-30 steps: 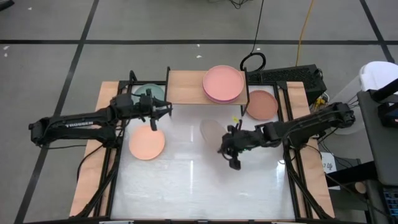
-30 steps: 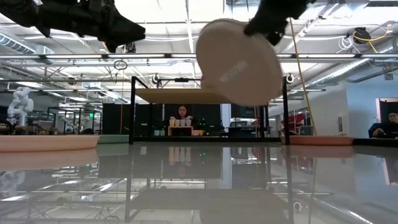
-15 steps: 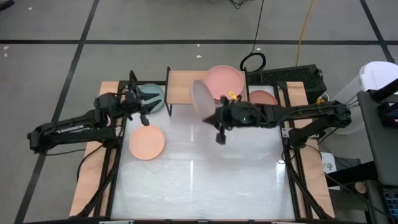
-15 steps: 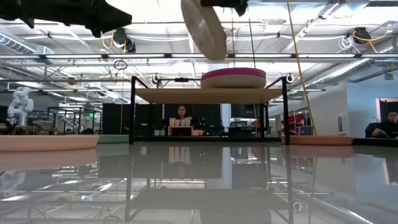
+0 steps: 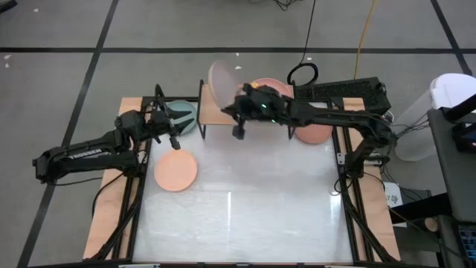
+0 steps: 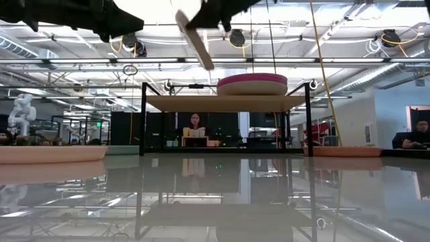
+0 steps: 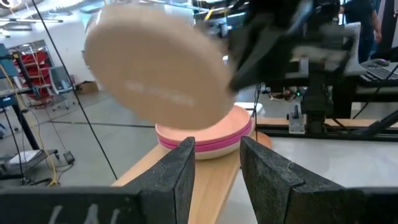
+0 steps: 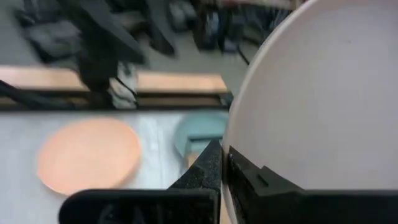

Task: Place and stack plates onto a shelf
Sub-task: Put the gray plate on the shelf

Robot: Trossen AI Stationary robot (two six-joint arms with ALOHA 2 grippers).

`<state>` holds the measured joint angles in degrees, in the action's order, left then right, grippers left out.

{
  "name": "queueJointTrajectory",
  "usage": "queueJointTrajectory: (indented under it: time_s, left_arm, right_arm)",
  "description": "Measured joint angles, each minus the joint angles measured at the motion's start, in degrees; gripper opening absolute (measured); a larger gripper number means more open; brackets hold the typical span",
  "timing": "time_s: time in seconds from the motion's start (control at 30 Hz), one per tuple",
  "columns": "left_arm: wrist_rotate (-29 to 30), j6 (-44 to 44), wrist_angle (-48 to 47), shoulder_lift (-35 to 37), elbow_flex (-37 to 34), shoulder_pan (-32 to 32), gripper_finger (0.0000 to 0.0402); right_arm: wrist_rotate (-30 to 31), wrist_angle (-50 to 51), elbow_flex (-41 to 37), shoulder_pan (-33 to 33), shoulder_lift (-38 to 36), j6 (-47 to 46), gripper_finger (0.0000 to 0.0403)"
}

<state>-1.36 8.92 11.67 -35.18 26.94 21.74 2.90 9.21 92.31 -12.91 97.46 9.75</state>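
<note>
My right gripper (image 5: 238, 106) is shut on a beige plate (image 5: 222, 80) and holds it tilted steeply above the left part of the shelf (image 5: 216, 110). The low view shows this plate (image 6: 195, 39) nearly edge-on above the wooden shelf top (image 6: 188, 103). A stack of pink and magenta plates (image 7: 205, 138) rests on the right part of the shelf. My left gripper (image 5: 178, 125) stands open at the shelf's left end, over a teal plate (image 5: 181, 112), with nothing between its fingers (image 7: 185, 168). My right gripper pinches the beige plate's rim (image 8: 239, 146) between its two fingers, one finger on each face. The fingers come level from the table's right side. The plate is lifted clear of the shelf and stands steeply tilted, most of it beyond and above the fingers.
A peach plate (image 5: 175, 170) lies flat on the white tabletop at the left. A salmon plate (image 5: 318, 128) lies to the right of the shelf. The shelf's black legs (image 6: 142, 121) stand at the table's far edge, and people sit in the room behind.
My right gripper has carried the beige plate up from above the table's middle toward the far edge and the left, until it is above the shelf. The plate has turned from broad-face to nearly edge-on in the low view. My left gripper drew back slightly toward the left.
</note>
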Motion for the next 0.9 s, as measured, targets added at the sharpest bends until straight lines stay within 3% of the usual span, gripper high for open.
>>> queueJointTrajectory:
  time_s: [0.17, 0.37, 0.53, 0.9]
  left_arm:
    - [0.0, 0.0, -1.0, 0.0, 0.0, 0.0, 0.0133]
    - [0.0, -0.1, -1.8, 0.0, 0.0, 0.0, 0.0133]
    - [0.0, -0.4, -3.5, 0.0, 0.0, 0.0, 0.0133]
    - [0.0, 0.2, -4.2, 0.0, 0.0, 0.0, 0.0133]
  right_arm:
    - [0.0, 7.5, 5.0, -2.4, 5.7, 1.9, 0.0000]
    - [-5.1, 7.5, 5.1, -2.4, 9.3, 5.4, 0.0000]
    - [-5.7, 7.9, 5.1, -2.5, 12.0, 6.1, 0.0000]
    - [-5.6, 10.6, 5.1, -2.5, 12.7, 4.7, 0.0003]
